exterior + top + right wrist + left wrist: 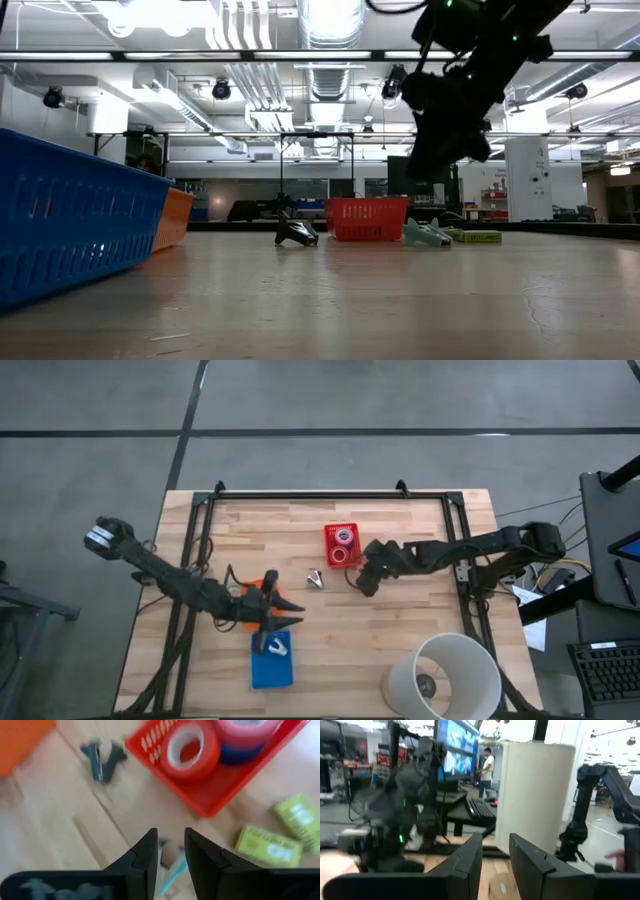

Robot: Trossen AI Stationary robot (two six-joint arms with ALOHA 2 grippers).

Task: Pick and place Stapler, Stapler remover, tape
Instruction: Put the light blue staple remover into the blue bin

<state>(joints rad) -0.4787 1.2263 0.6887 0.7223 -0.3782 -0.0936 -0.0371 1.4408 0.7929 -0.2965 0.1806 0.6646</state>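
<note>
The red basket holds the tape rolls: in the right wrist view a red roll, with a pink one on a blue one. The grey staple remover lies on the bare table near it. A teal staple remover lies on the table; in the right wrist view it shows below the fingers. My right gripper hangs above the teal staple remover, open with a narrow gap and clear of it in the low view. My left gripper is open and empty beside the blue basket.
An orange basket sits under the left arm. A small white and dark object lies in the blue basket. Two green boxes lie by the teal staple remover. A big white cylinder stands at the near right corner. A person stands beyond the table.
</note>
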